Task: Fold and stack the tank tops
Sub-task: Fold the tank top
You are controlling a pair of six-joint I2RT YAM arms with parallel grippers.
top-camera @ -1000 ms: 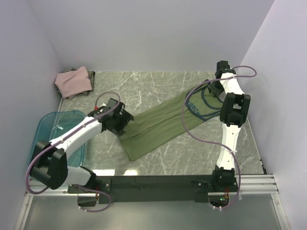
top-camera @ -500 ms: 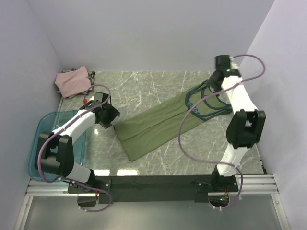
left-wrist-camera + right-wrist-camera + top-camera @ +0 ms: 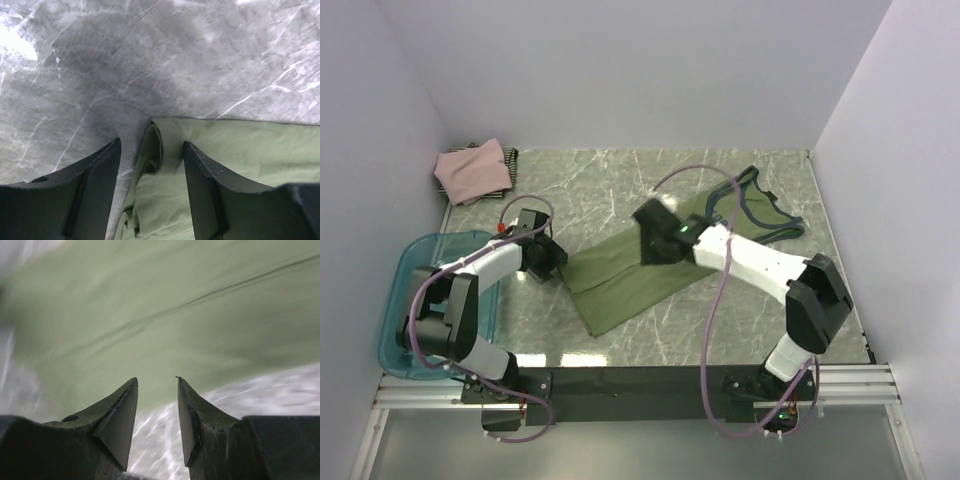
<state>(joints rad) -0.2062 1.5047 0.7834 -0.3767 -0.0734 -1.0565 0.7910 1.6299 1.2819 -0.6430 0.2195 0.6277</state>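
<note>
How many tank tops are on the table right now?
3: green top spread in the middle, pink top in the far-left corner, striped top mostly hidden under it. Others may lie beneath.

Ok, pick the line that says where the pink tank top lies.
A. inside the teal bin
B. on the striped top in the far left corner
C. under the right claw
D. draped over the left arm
B: the dusty-pink tank top lies folded on the dark striped one in the far left corner, clear of the teal bin and both arms.
</note>
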